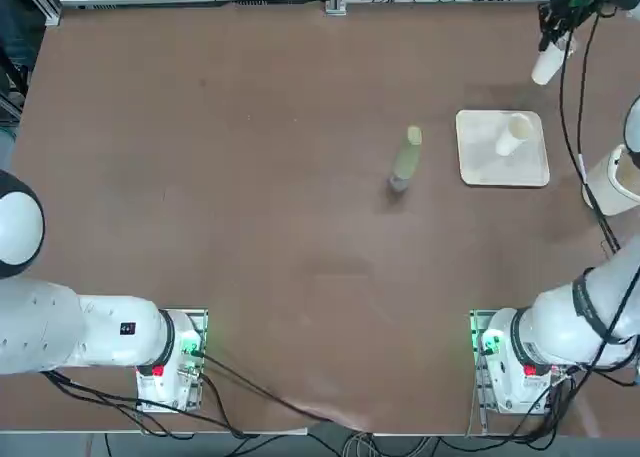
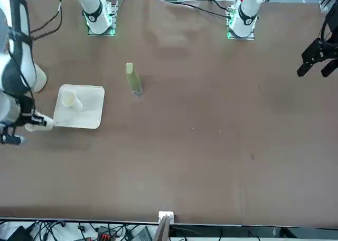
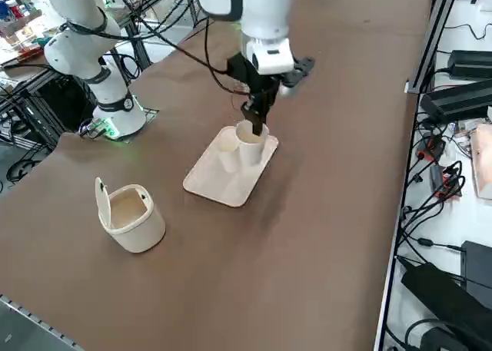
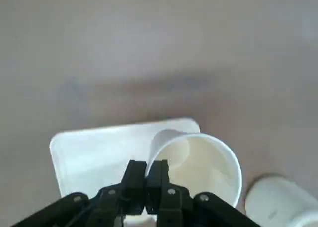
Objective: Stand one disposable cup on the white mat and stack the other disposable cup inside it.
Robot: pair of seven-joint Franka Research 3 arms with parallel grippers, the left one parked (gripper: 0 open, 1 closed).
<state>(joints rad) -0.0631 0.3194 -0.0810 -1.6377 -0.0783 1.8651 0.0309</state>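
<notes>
While pinching the wall of a tilted white disposable cup (image 4: pixel 213 170) in the black right gripper (image 4: pixel 147 170), needs to go leftward and back toward the robot's base. Aimed at the upright white cup (image 1: pixel 512 138) on the cream-white square mat (image 1: pixel 480 162).

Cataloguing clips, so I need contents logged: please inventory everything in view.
white mat: one, white, on the table
standing cup: one, white, upright on the mat
held cup: one, white, in the right gripper
tub: one, cream, lid raised, right of the mat
bottle-like item: one, pale green, left of the mat
table: one, brown, beneath everything
cables: several, black, along arms and table edges
arms: two, white, left and right
right gripper: one, black, beyond the mat
</notes>
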